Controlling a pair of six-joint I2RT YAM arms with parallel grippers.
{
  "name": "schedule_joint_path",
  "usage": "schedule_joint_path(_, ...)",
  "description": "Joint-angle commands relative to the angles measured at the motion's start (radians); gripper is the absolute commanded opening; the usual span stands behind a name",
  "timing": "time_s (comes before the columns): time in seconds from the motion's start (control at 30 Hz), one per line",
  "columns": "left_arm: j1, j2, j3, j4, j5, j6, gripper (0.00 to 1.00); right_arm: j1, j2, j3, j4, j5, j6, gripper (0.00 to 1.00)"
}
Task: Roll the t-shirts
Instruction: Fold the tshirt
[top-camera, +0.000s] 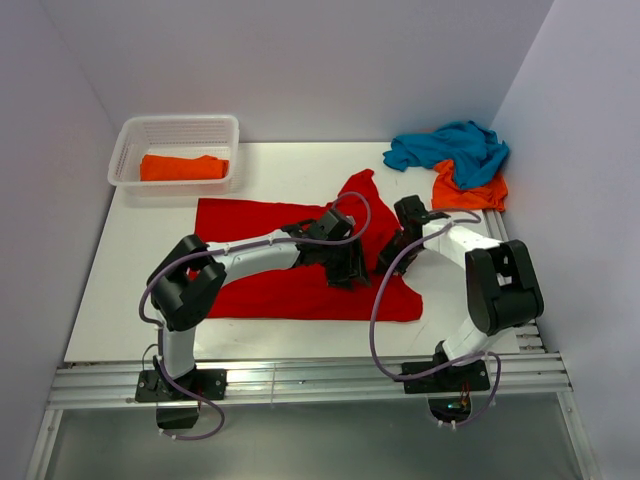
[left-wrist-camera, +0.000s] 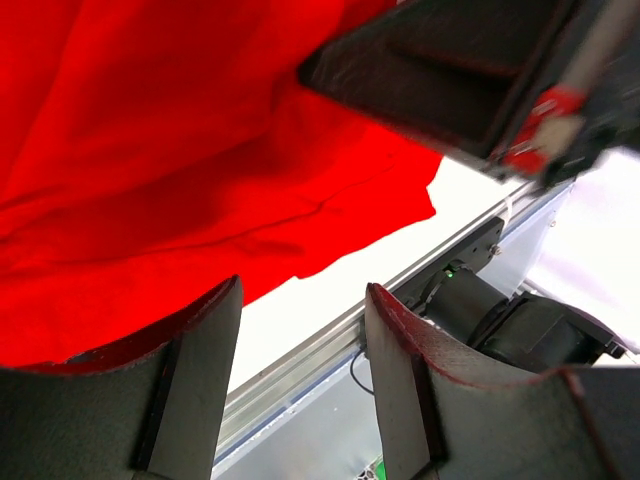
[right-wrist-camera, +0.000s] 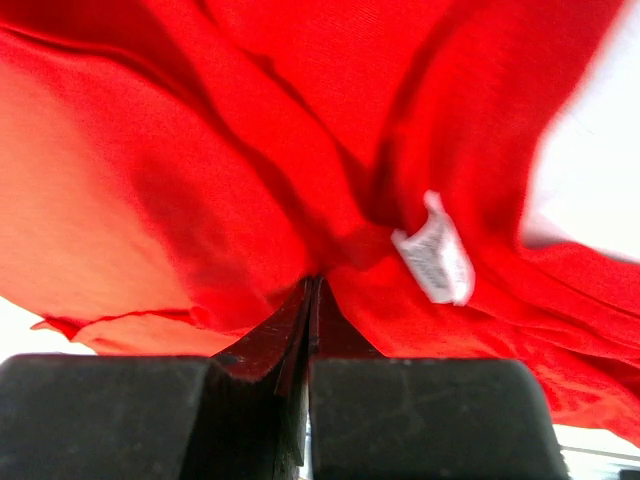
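Observation:
A bright red t-shirt (top-camera: 250, 290) lies spread across the middle of the table, with part of it pulled up into a peak near the right arm. My right gripper (top-camera: 392, 250) is shut, and folds of the red t-shirt (right-wrist-camera: 200, 150) bunch at its tips (right-wrist-camera: 312, 282), next to a white label (right-wrist-camera: 435, 250). My left gripper (top-camera: 352, 272) hovers open over the shirt's right part, with nothing between its fingers (left-wrist-camera: 303, 288). The red t-shirt (left-wrist-camera: 180, 150) lies beyond them. A folded orange t-shirt (top-camera: 182, 167) lies in the basket. A teal t-shirt (top-camera: 450, 145) sits heaped on another orange t-shirt (top-camera: 468, 190) at the back right.
The white lattice basket (top-camera: 130, 140) stands at the back left. The metal rail of the table's near edge (left-wrist-camera: 330, 350) runs just beyond the shirt's hem. The two grippers are close together, and the right one's dark body (left-wrist-camera: 450, 70) fills the upper right of the left wrist view.

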Motion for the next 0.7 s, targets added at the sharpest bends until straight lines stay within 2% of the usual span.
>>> schedule_joint_path(0.0, -0.005, -0.045, 0.014, -0.017, -0.024, 0.034, 0.57, 0.008, 0.022, 0.097, -0.007, 0.006, -0.010, 0.00)
schedule_joint_path(0.43, 0.014, -0.150, -0.037, -0.095, -0.129, 0.077, 0.58, 0.030, 0.224, 0.366, -0.017, -0.045, -0.040, 0.00)
schedule_joint_path(0.67, 0.034, -0.143, -0.034, -0.117, -0.146, 0.088, 0.57, 0.070, 0.315, 0.505, -0.039, -0.074, -0.060, 0.00)
